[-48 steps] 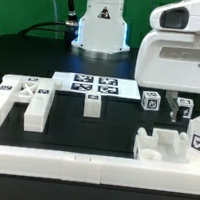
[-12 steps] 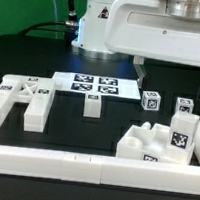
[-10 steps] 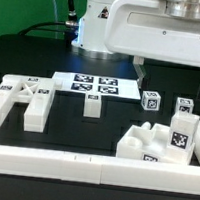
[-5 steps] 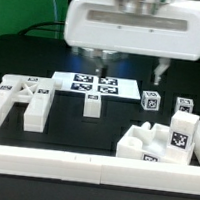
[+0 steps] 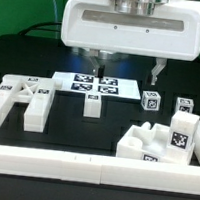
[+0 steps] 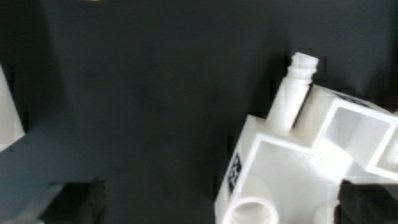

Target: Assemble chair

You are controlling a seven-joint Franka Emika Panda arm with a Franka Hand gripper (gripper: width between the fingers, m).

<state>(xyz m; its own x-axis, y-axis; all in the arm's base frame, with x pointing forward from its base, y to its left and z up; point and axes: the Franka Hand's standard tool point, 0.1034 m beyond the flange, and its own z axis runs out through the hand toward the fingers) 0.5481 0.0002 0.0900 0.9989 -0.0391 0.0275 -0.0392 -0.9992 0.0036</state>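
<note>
The chair parts lie loose on the black table. The biggest, a blocky white piece with an upright tagged block, sits at the front on the exterior view's right; it also shows in the wrist view with a round peg sticking out. Two long pieces lie at the left, a small T-shaped piece in the middle, and two tagged cubes at the right. My gripper hangs open and empty above the table's middle, holding nothing.
The marker board lies flat behind the T-shaped piece, under my gripper. A long plain white rail runs along the front edge. The robot's white base stands at the back.
My gripper has moved from above the big piece toward the exterior view's left, over the marker board. It has hardly moved in the last half second. The big piece has turned and shifted left; the other parts have not moved.
</note>
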